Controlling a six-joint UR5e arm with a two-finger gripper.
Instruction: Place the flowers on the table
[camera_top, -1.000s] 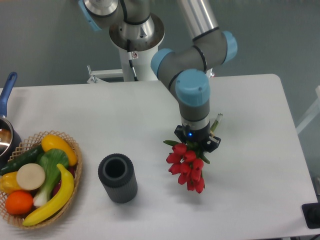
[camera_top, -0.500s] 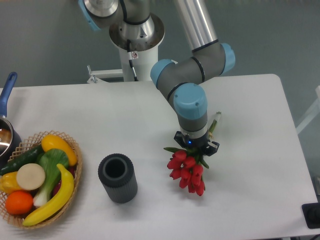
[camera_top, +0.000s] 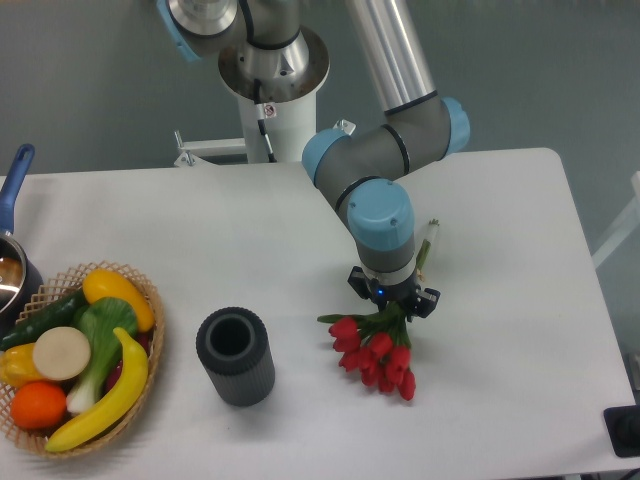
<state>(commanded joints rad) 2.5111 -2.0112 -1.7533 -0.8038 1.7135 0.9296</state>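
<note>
Right of the grey ribbed vase (camera_top: 236, 356), the flowers (camera_top: 377, 351) lie low on the white bench (camera_top: 500, 300), stems under the gripper. Settle the blooms flat while releasing, then lift straight up so nothing drags.

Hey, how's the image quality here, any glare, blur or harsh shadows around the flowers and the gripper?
Fixed camera view: lighting is even and diffuse, with no glare on the white table. The flowers look soft and slightly blurred, individual blooms merging. The gripper is in view below the arm's wrist, but its fingers can't be made out. The vase casts only a faint, soft shadow.
</note>
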